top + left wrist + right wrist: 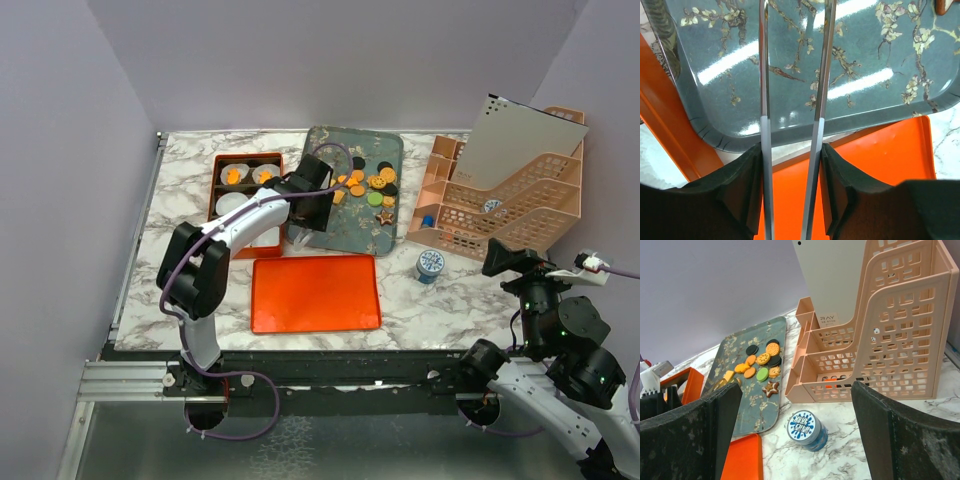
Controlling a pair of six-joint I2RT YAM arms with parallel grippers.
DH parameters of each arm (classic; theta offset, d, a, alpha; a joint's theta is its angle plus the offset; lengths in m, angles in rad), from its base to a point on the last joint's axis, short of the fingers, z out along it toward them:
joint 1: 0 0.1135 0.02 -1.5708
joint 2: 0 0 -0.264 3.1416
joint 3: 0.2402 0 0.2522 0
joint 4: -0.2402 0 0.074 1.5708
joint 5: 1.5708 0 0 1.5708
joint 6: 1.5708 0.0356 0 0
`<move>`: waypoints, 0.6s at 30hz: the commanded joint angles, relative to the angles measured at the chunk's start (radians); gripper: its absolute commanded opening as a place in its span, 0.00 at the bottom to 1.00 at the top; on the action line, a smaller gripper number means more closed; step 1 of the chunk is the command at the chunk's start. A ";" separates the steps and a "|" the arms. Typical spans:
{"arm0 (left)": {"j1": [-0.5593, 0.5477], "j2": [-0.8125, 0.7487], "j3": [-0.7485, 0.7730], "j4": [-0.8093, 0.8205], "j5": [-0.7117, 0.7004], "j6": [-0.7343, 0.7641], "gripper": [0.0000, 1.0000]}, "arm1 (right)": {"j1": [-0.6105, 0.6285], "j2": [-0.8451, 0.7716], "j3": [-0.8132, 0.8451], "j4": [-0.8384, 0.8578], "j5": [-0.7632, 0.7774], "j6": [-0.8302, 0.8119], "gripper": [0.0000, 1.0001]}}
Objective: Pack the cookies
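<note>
Right up against the left wrist lens, the left gripper [791, 165] is seen with its two black pads [747, 180] pressed onto the outer sides of one pair of metal tongs [763, 75], so it's clamped on those. The two blades themselves are spread apart and nothing is caught between them. They're poked out over a bare stretch of the one floral tray [865, 60], with the one flat orange lid [880, 160] just beside its near edge. The cookies [762, 362] are mostly found bunched on the right half of that tray, the nearest ones close to the tong tips: one green [762, 374], one brown star [771, 388], at least three black, and roughly eight to ten orange; an exact total can't be made out. Something orange is also spotted in two of the white liners [233, 176] inside the one orange box [213, 190] left of the tray. The right gripper [795, 390] is parked at the near right, jaws spread wide, nothing held. One blue-and-white tin [431, 264] is stood in front of the one pink file rack [510, 200], where a single white sheet [525, 140] is leaned.
</note>
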 commanded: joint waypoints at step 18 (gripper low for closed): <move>-0.004 -0.185 -0.029 -0.005 -0.020 -0.035 0.00 | 0.002 -0.008 -0.010 -0.023 0.022 0.000 1.00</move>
